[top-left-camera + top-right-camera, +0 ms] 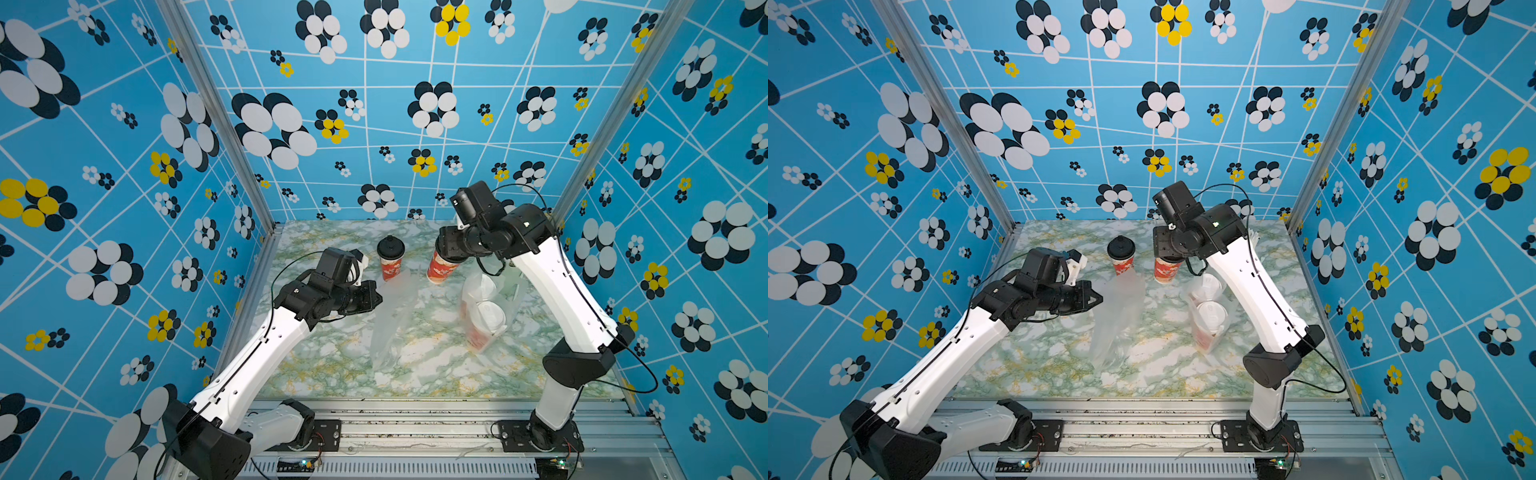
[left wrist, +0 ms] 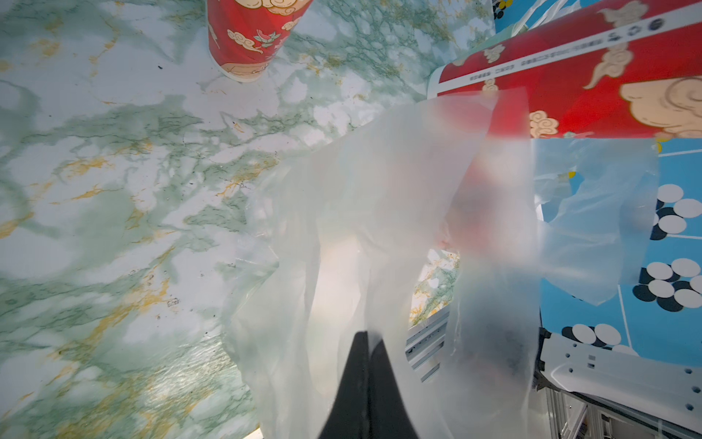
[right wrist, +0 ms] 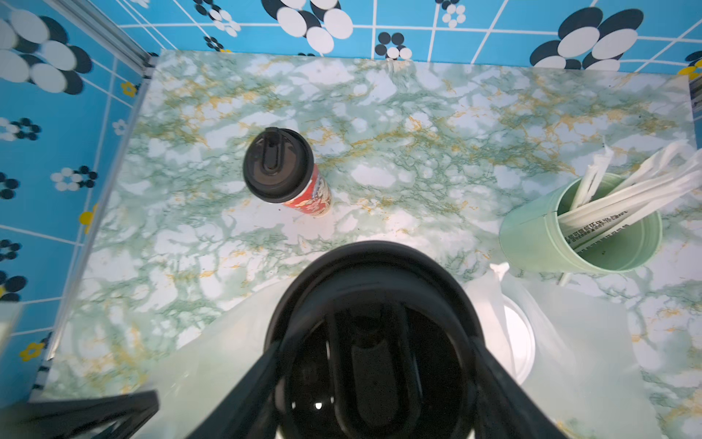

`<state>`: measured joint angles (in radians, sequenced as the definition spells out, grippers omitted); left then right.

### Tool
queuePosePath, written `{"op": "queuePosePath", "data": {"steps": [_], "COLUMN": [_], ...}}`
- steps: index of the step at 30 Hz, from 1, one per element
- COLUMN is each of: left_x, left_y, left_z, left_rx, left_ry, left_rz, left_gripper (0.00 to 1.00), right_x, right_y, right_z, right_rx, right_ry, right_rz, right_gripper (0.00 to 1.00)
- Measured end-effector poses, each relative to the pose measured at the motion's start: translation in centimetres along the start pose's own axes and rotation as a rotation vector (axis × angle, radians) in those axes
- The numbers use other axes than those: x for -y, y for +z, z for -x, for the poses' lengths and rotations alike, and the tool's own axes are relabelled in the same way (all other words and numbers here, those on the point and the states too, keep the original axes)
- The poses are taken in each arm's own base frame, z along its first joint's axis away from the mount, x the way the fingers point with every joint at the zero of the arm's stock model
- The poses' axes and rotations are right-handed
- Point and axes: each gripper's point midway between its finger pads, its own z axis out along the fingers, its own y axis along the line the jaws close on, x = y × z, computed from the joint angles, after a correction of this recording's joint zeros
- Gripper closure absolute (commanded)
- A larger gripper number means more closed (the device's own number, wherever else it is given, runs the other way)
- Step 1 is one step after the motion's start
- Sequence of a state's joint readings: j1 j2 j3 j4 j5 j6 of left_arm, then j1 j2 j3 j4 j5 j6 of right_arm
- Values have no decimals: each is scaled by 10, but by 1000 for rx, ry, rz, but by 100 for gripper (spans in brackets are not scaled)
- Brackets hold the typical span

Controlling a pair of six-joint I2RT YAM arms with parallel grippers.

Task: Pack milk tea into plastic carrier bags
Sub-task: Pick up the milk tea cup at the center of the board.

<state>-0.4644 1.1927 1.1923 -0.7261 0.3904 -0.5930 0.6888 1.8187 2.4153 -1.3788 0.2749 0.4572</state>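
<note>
The left tool [image 2: 365, 339] is pinching a crinkly whitish plastic carrier bag [image 1: 388, 328] at the desk's [image 1: 436, 376] middle; the right tool [image 3: 375, 342] is gripping a tilted black-lidded red paper cup [image 1: 441, 269].

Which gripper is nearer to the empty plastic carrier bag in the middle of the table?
Left. The left gripper is shut on the empty bag, pinching its edge. The right gripper hovers just behind the bag's far end, gripping a black-lidded cup.

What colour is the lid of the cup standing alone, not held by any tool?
Black. The lid shows best in the right wrist view.
</note>
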Motion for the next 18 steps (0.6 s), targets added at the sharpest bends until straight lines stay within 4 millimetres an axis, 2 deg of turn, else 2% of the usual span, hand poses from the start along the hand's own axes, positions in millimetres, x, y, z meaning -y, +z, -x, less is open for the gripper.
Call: {"op": "queuePosePath", "data": {"steps": [3, 9, 18], "left_x": [7, 9, 21], "left_y": [0, 5, 10], "left_z": [1, -8, -12], "left_rx": [14, 25, 35], "left_ry": [-22, -83, -117], "left_rz": [-43, -92, -133], "left_gripper": [100, 100, 100], "right_x": [-4, -12, -38], "right_y": [-24, -60, -84], "right_z": [4, 4, -7], "right_rx": [29, 67, 67], "right_ry": [0, 9, 5], "right_rz": [31, 89, 190], "right_gripper": [39, 40, 42]}}
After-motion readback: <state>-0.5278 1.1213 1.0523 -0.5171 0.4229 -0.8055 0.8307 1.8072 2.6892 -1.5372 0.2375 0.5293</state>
